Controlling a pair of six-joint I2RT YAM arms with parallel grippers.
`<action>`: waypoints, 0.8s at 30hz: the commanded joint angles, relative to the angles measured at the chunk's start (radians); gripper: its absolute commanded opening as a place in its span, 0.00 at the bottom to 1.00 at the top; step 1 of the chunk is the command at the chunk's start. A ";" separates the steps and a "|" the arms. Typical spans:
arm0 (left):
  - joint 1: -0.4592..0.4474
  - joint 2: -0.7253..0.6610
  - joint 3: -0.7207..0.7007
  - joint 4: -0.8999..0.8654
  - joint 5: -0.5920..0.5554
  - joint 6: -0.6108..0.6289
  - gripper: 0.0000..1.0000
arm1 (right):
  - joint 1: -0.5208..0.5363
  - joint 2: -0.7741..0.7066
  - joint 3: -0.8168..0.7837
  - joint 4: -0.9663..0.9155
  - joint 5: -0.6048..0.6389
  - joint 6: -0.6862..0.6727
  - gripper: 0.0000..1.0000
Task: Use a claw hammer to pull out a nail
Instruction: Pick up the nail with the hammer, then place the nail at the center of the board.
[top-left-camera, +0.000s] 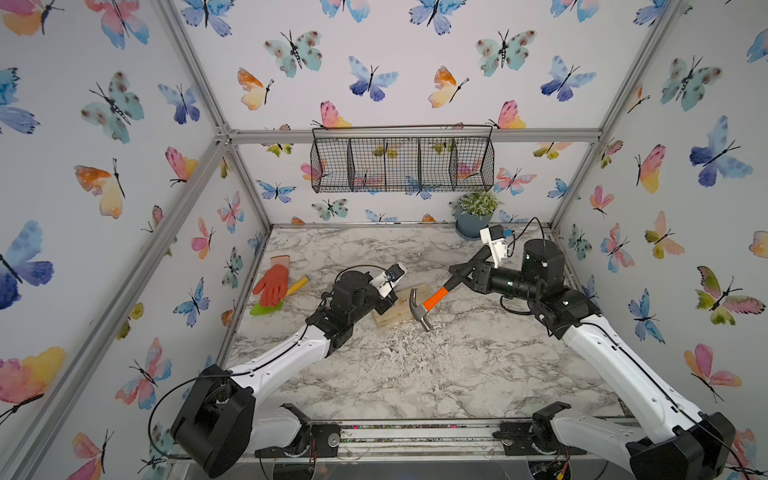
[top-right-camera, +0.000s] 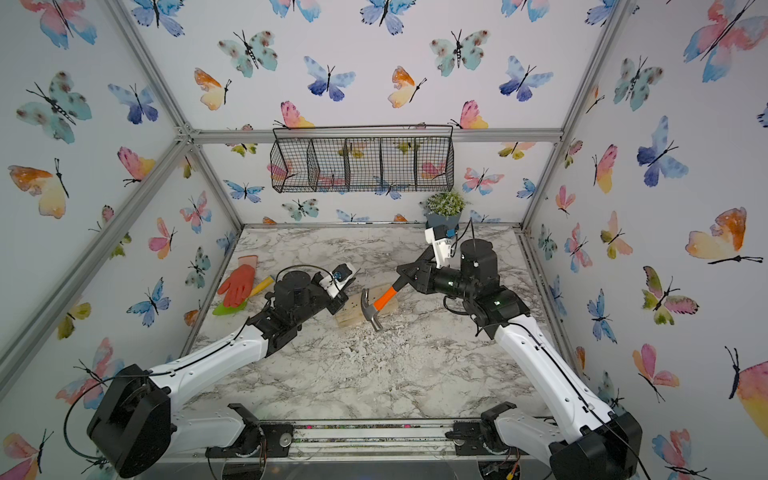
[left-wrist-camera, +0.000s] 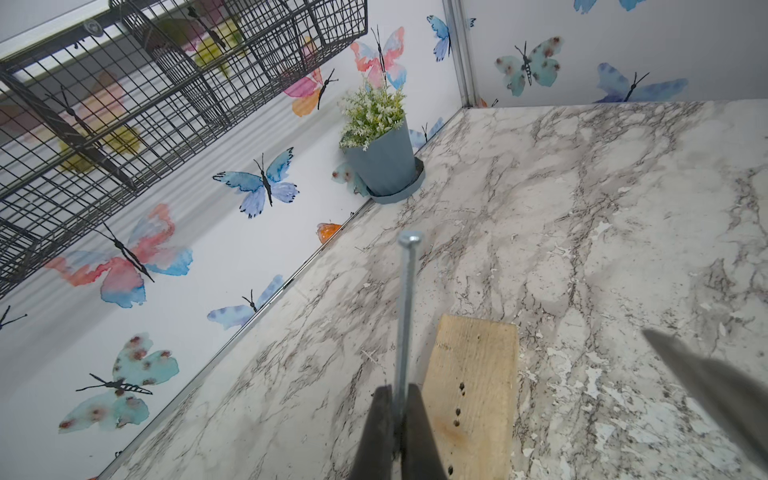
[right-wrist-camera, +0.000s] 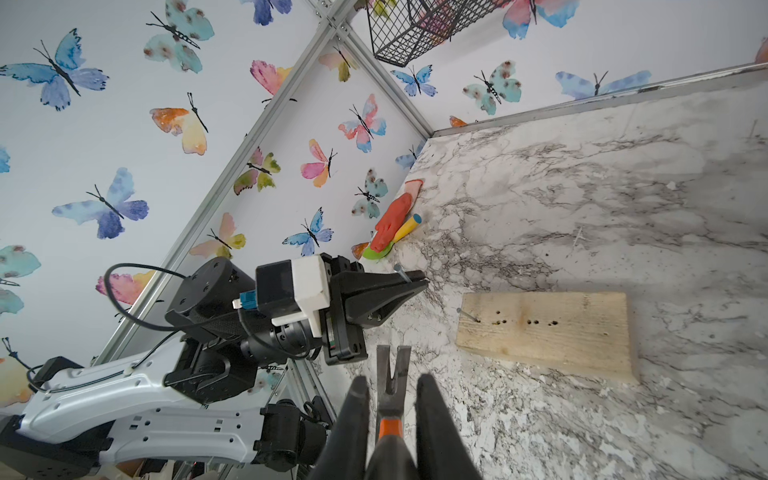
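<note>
Orange glove (top-left-camera: 272, 284) atop a yellow-handled green tool (top-left-camera: 267, 308), wallward of the left gripper (right-wrist-camera: 417, 280); potted plant (top-left-camera: 476, 212) (blue pot) behind the right gripper (top-left-camera: 459, 276), wire basket (top-left-camera: 403, 164) above.

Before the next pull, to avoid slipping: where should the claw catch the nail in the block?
Catch the nail under its head, on the shank above the wooden block. It stands at the block's end and seems to lean outward, so slide the claw hammer in from there.
</note>
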 joint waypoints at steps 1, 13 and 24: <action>0.017 0.027 0.052 -0.069 -0.060 -0.086 0.00 | -0.007 -0.022 0.003 0.051 -0.003 0.007 0.03; 0.142 -0.015 0.004 -0.496 -0.087 -0.654 0.00 | -0.007 -0.006 -0.031 0.057 0.115 -0.047 0.03; 0.285 0.182 -0.058 -0.562 0.198 -0.837 0.02 | -0.007 0.020 -0.063 0.122 0.105 -0.014 0.03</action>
